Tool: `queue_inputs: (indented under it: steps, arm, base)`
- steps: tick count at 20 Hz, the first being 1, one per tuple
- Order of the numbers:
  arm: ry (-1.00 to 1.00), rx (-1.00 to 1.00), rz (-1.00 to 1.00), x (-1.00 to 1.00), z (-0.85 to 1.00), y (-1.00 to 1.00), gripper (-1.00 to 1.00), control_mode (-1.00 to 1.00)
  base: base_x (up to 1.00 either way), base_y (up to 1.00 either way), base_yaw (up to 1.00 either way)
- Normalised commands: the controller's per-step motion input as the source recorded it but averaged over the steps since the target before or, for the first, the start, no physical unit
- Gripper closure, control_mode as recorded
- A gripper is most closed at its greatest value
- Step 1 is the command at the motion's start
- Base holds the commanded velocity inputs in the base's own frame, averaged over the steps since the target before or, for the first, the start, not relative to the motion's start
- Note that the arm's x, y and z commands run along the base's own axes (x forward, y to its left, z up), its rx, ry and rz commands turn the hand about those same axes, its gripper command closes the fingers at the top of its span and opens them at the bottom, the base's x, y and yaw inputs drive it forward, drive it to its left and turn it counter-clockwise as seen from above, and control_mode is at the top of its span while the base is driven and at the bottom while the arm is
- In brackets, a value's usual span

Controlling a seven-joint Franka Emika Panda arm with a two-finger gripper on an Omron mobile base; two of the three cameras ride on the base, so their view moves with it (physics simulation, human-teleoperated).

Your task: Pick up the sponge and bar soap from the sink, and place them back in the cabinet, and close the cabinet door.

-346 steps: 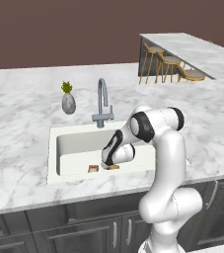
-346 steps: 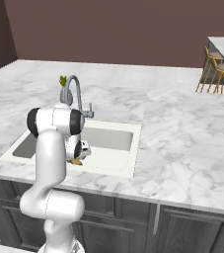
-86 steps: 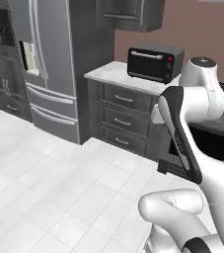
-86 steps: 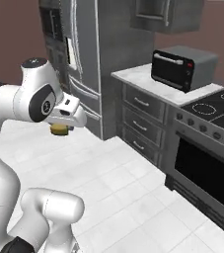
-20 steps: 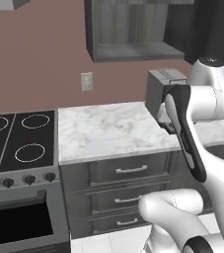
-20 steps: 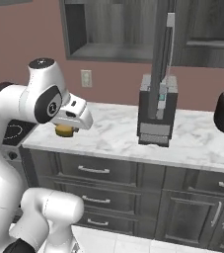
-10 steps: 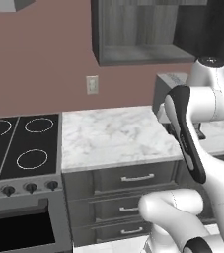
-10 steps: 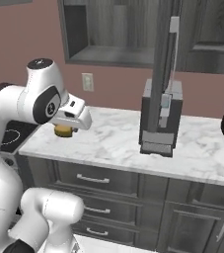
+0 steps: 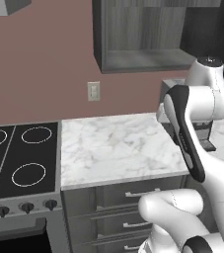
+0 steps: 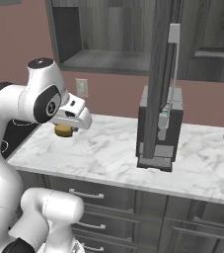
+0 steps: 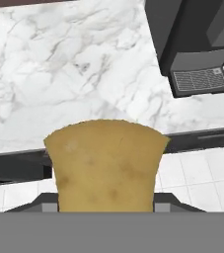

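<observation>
Left base view: no writing is seen; the open cabinet (image 9: 143,34) is framed above the worktop (image 9: 113,148), shifted since before. Right base view: the sponge (image 10: 62,130) is clamped in the hand (image 10: 64,129) over the worktop edge. Hand view: the sponge is gripped between closed fingers.

We see a white marble counter (image 9: 113,148) running under a brownish-pink wall. On that wall, just above the counter, sits a pale outlet plate (image 9: 93,91). To the counter's left, flush against its end, lies a black cooktop (image 9: 19,158) with white burner rings, and a row of dark knobs (image 9: 25,207) lines its front. Below the counter are grey drawers (image 10: 91,195) with horizontal silver handles. A dark coffee machine (image 10: 159,129) stands on the counter toward its right.
</observation>
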Motion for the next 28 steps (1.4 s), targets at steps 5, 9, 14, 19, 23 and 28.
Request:
queue_inputs:
  steps: [5, 9, 14, 19, 23, 28]
  arm:
    - [-0.09, 0.0, 0.0, 0.0, 0.07, -0.03, 1.0, -1.0]
    - [-0.37, 0.0, 0.0, 0.0, 0.39, -0.07, 1.0, -1.0]
    - [-0.44, 0.0, 0.0, 0.0, 0.44, -0.07, 1.0, -1.0]
    - [-0.26, 0.0, 0.0, 0.07, 0.51, -0.02, 1.0, -1.0]
    - [-0.09, 0.0, -0.01, 0.21, 0.46, 0.0, 1.0, -1.0]
    - [-0.07, 0.0, -0.01, 0.13, 0.45, -0.04, 1.0, -1.0]
  base:
    - [0.0, 0.0, 0.0]
    - [0.0, 0.0, 0.0]
    - [0.0, 0.0, 0.0]
    - [0.0, 0.0, 0.0]
    - [0.0, 0.0, 0.0]
    - [0.0, 0.0, 0.0]
